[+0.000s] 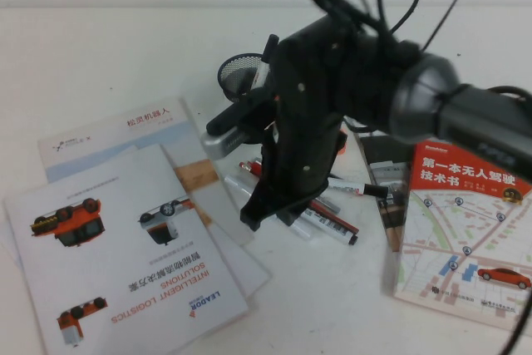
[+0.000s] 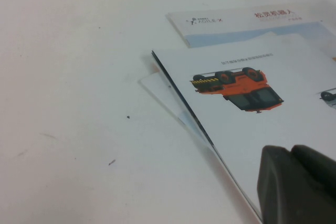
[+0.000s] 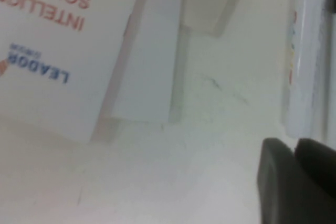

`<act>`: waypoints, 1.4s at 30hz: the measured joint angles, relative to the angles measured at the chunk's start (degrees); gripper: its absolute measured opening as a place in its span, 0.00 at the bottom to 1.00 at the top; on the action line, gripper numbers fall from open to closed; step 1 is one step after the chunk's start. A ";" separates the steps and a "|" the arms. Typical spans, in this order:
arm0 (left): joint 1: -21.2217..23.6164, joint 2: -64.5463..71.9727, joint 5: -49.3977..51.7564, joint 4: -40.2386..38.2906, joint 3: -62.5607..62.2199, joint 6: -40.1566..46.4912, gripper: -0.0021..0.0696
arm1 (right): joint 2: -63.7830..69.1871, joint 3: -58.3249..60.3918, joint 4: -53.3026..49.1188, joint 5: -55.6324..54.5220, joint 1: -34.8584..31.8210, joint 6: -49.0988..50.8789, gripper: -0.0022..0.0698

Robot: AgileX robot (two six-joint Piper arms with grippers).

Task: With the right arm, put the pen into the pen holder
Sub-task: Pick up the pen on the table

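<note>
Two grippers show, and only one is over the clutter. The right gripper hangs low above the table on the bulky right arm, which reaches in from 3 o'clock. Its fingers look pressed together with nothing between them, some way above the pens. The left gripper is seen only by its own wrist camera, its dark fingers likewise together and empty, over the corner of a brochure with an orange truck.

Several pens lie in a loose heap under the right gripper, red and white barrels crossing. The pen seems to be the plain white barrel poking out at 11 o'clock of the fingertips, mostly hidden by the arm; I cannot be sure of it. The pen holder stands upright at 12 o'clock, beyond the heap, half covered by the arm. Brochures spread at 9 o'clock, and a red-topped book lies at 3 o'clock.
</note>
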 joint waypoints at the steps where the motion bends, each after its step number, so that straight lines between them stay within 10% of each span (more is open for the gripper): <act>1: 0.00 0.00 0.00 0.00 0.00 0.00 0.03 | 0.99 -0.65 0.00 0.00 0.00 0.00 0.10; 10: 0.00 0.00 0.00 0.00 0.00 0.00 0.03 | 8.12 -4.79 -0.53 -0.11 0.00 -0.11 0.51; 42: 0.00 0.00 0.00 0.00 0.00 0.00 0.03 | 13.71 -9.29 -1.86 -0.20 -1.63 -0.42 0.54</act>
